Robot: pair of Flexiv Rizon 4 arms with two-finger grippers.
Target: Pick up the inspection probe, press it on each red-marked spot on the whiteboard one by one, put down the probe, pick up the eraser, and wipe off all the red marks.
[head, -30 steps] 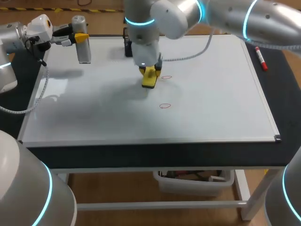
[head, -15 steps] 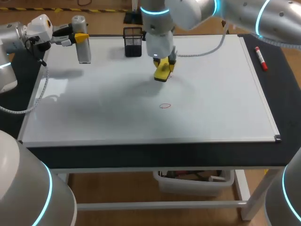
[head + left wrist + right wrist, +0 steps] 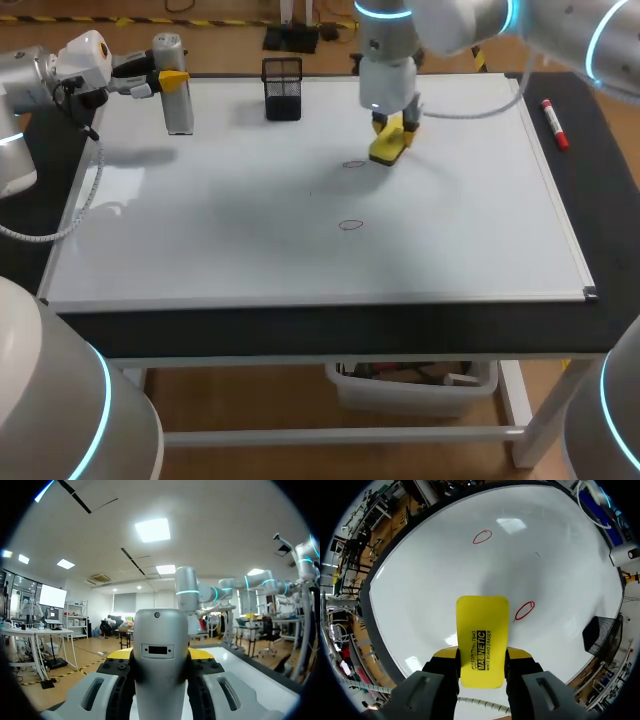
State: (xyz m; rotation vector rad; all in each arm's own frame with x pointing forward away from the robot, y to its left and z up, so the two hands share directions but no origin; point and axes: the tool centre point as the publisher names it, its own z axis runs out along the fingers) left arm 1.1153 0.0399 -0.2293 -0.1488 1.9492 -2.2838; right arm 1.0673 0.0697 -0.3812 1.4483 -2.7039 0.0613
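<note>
Item 1, right gripper (image 3: 388, 140) (image 3: 481, 655): upper middle of the head view, fingers closed from two sides on the yellow eraser (image 3: 386, 149) (image 3: 482, 635), which projects ahead of the tips. No contact between eraser and whiteboard (image 3: 200, 230).

Item 2, near red mark (image 3: 353, 164) (image 3: 524, 611): a small oval just beside the eraser, on its left in the head view, not covered.

Item 3, far red mark (image 3: 350, 225) (image 3: 482, 536): middle of the board, apart from the eraser, with bare board all round it.

Item 4, black mesh holder (image 3: 283, 89) (image 3: 602, 632): near the board's upper edge, up and left of the eraser, apart from it.

Item 5, board edges: eraser well inside the frame (the widest bare board lies lower and left).

Item 6, red marker (image 3: 554, 123): upper right, past the frame on the dark table (image 3: 610, 200).

Item 7, left gripper (image 3: 165, 78) (image 3: 160, 654): upper left corner, clamped on the upright grey probe (image 3: 176, 100) (image 3: 160, 655)
</note>
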